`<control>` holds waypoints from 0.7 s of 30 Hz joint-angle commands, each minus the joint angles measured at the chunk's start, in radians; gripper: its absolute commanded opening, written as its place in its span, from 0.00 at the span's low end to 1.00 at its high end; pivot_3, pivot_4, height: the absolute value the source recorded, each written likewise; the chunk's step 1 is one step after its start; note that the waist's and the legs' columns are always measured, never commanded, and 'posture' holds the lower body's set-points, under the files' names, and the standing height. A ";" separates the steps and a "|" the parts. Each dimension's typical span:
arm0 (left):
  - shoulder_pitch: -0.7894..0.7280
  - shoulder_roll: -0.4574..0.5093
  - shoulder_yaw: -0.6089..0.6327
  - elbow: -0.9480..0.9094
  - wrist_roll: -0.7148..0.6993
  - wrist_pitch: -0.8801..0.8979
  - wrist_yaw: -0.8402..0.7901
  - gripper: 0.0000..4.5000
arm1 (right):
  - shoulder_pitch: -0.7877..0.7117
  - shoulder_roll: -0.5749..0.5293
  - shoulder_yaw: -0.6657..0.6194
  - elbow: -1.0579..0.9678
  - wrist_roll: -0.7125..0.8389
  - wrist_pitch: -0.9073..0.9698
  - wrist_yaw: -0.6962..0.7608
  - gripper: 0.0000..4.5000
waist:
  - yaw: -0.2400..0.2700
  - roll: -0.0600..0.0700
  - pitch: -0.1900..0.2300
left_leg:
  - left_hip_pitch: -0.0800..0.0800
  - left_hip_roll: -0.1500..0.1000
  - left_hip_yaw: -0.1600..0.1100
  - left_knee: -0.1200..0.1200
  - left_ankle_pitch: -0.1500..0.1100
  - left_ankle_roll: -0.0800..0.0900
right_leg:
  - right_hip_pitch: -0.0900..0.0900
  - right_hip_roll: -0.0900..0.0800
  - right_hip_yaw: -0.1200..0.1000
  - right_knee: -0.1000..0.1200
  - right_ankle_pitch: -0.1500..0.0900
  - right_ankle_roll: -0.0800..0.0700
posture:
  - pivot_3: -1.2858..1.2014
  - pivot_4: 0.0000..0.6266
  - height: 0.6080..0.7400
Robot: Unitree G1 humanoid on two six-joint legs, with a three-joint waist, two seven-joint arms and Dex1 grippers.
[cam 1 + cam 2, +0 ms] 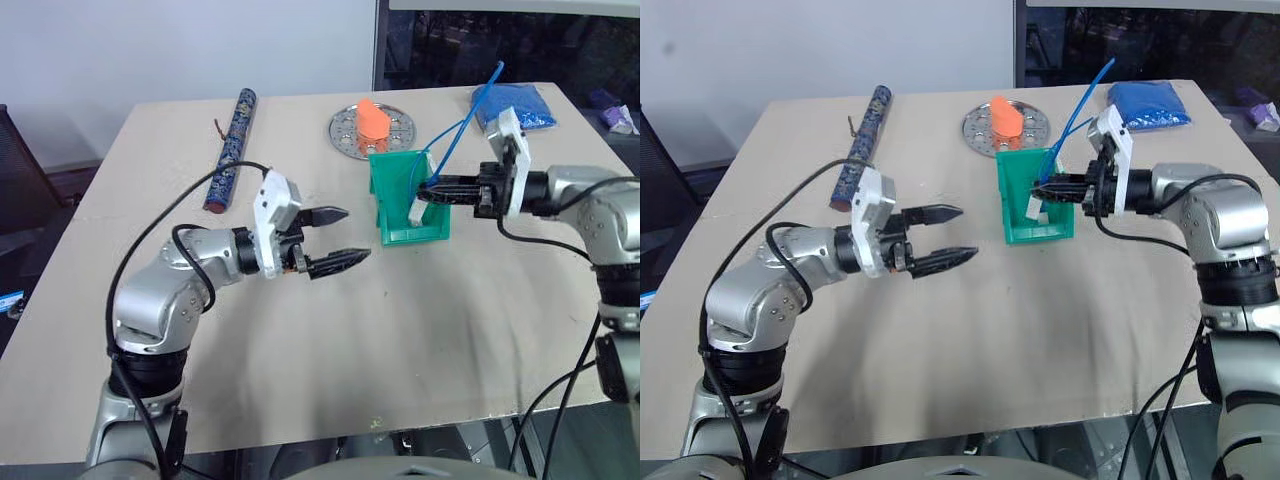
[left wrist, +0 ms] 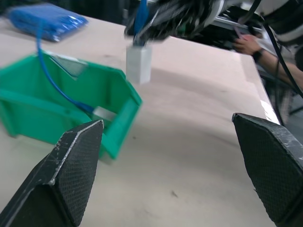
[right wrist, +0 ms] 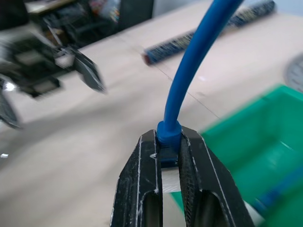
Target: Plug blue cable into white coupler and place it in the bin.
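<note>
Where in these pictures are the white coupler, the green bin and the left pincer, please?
white coupler (image 2: 139, 63): left wrist view, on its front face.
green bin (image 1: 388, 190): left eye view, on its left side wall.
left pincer (image 1: 339, 237): left eye view, midway between its open fingertips.

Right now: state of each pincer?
Left pincer: open, empty.
Right pincer: shut on the blue cable, white coupler hanging below, over the bin.

We counted one green bin (image 1: 398, 205), two white couplers (image 1: 417, 209) and one blue cable (image 1: 461, 118). One round metal plate (image 1: 345, 130) carried one orange piece (image 1: 373, 120). One patterned tube (image 1: 231, 148), one blue bundle (image 1: 521, 107). Two grippers: left (image 1: 337, 238), right (image 1: 430, 190).
</note>
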 commanded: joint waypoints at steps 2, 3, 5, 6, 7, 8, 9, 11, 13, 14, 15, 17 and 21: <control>-0.032 0.000 -0.009 -0.031 -0.005 0.008 0.068 1.00 | -0.112 0.086 0.055 0.227 -0.131 -0.149 -0.026 0.00 | -0.001 0.000 0.000 | 0.000 0.000 0.001 -0.001 0.000 0.000 | -0.001 0.000 0.001 0.000 0.000 0.000 | 0.52 0.24 1.00; -0.039 0.002 -0.011 -0.023 0.003 0.003 0.078 1.00 | -0.136 0.105 0.060 0.293 -0.162 -0.190 -0.043 0.00 | -0.001 0.000 0.000 | -0.001 0.000 0.001 -0.001 0.000 0.000 | -0.002 0.000 0.001 0.000 0.000 0.000 | 0.52 0.24 1.00; -0.046 0.009 -0.016 -0.013 0.013 -0.004 0.092 1.00 | -0.186 0.137 0.058 0.416 -0.220 -0.283 -0.089 0.19 | 0.001 0.000 0.000 | -0.002 0.000 0.002 -0.001 0.000 0.000 | -0.004 0.000 0.002 0.000 0.000 0.000 | 0.52 0.24 1.00; -0.048 0.014 -0.019 -0.010 0.017 -0.010 0.095 1.00 | -0.210 0.152 0.045 0.471 -0.236 -0.327 -0.114 0.25 | 0.002 0.000 0.000 | -0.002 0.000 0.002 -0.001 0.000 0.000 | -0.004 0.000 0.002 0.000 0.000 0.000 | 0.52 0.24 1.00; -0.051 0.019 -0.023 -0.007 0.021 -0.014 0.098 1.00 | -0.236 0.165 0.024 0.526 -0.246 -0.374 -0.152 0.34 | 0.003 0.000 0.000 | -0.002 0.000 0.002 -0.001 0.000 0.000 | -0.004 0.000 0.002 -0.001 0.000 0.000 | 0.52 0.24 1.00; -0.053 0.025 -0.027 -0.006 0.025 -0.018 0.098 1.00 | -0.262 0.175 0.004 0.578 -0.256 -0.416 -0.198 0.47 | 0.003 0.000 0.000 | -0.003 0.000 0.002 -0.001 0.000 0.000 | -0.004 0.000 0.002 -0.001 0.000 0.000 | 0.52 0.24 1.00; -0.058 0.027 -0.029 -0.004 0.025 -0.019 0.099 1.00 | -0.279 0.174 0.003 0.615 -0.279 -0.459 -0.226 0.56 | 0.003 0.000 0.001 | -0.003 0.000 0.002 -0.001 0.000 0.000 | -0.004 0.000 0.002 -0.001 0.000 0.000 | 0.52 0.24 1.00; -0.067 0.023 -0.021 0.000 0.017 -0.017 0.104 1.00 | -0.298 0.170 0.006 0.661 -0.326 -0.534 -0.281 0.75 | 0.004 0.000 0.001 | -0.003 0.000 0.002 -0.001 0.000 0.000 | -0.005 0.000 0.002 -0.001 0.000 0.000 | 0.52 0.24 1.00; -0.067 0.024 -0.019 0.001 0.016 -0.019 0.105 1.00 | -0.301 0.162 -0.002 0.677 -0.356 -0.587 -0.333 0.95 | 0.002 0.000 0.001 | -0.003 0.000 0.002 -0.001 0.000 -0.001 | -0.005 0.001 0.002 -0.002 0.000 0.000 | 0.52 0.24 1.00; -0.065 0.025 -0.019 -0.001 0.016 -0.020 0.105 1.00 | -0.297 0.157 -0.010 0.675 -0.366 -0.604 -0.354 0.98 | 0.002 0.000 0.001 | -0.003 0.000 0.002 -0.001 0.000 -0.001 | -0.005 0.001 0.002 -0.002 0.000 0.000 | 0.52 0.24 1.00; -0.064 0.026 -0.020 -0.002 0.017 -0.021 0.106 1.00 | -0.290 0.149 -0.017 0.666 -0.372 -0.617 -0.366 0.98 | 0.001 0.001 0.001 | -0.003 0.000 0.002 -0.001 0.000 -0.001 | -0.005 0.001 0.002 -0.002 0.000 0.000 | 0.52 0.24 1.00; -0.055 0.028 -0.018 -0.012 0.018 -0.024 0.112 1.00 | -0.230 0.124 -0.052 0.567 -0.354 -0.627 -0.357 0.98 | 0.001 0.001 0.001 | -0.003 0.000 0.002 -0.001 0.000 -0.001 | -0.005 0.001 0.002 -0.001 0.000 0.000 | 0.52 0.24 1.00; -0.025 0.034 -0.009 -0.041 0.033 -0.041 0.138 1.00 | -0.045 0.091 -0.127 0.257 -0.262 -0.541 -0.312 0.98 | 0.003 0.001 0.001 | -0.004 0.000 0.001 -0.001 0.000 -0.001 | -0.005 0.001 0.002 -0.002 0.000 0.000 | 0.52 0.24 1.00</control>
